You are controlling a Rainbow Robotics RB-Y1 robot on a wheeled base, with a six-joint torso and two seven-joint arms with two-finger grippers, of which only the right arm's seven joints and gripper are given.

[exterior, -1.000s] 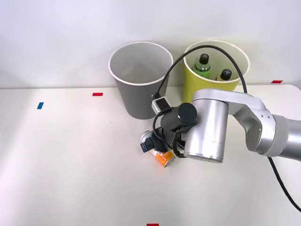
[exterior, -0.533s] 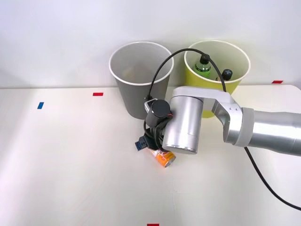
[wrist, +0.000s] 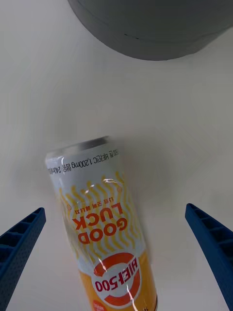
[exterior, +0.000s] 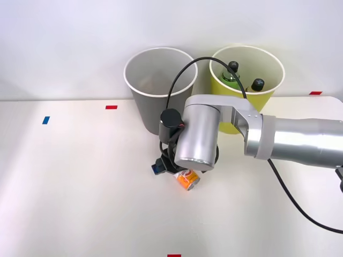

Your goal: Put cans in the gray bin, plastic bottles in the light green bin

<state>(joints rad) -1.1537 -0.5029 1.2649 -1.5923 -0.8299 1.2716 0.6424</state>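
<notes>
Right gripper (wrist: 116, 252) hangs low over the table (exterior: 80, 187), fingers (wrist: 22, 243) spread wide at either side of the can (wrist: 99, 228), nothing between them gripped yet. The can lies on its side on the bare tabletop, just in front of the gray bin (exterior: 159, 88); orange and white label up, one silver end toward the bin's base. It sits between the two pads but skewed to them, closer to one finger, with clear table showing on the other side. Judged reason for the wide spread: a lying can rolls easily, so the fingers need to straddle it with room before closing across the body. In the front view the wrist covers most of the can (exterior: 188, 179), only its orange end peeking out below the arm. Both plastic bottles (exterior: 231, 75) stand black caps up inside the light green bin (exterior: 246, 80), so that half of the sort looks done. The can is the last piece, and the gray bin stands close behind it. Next step, likely: lower, centre, close, lift to the gray rim.
</notes>
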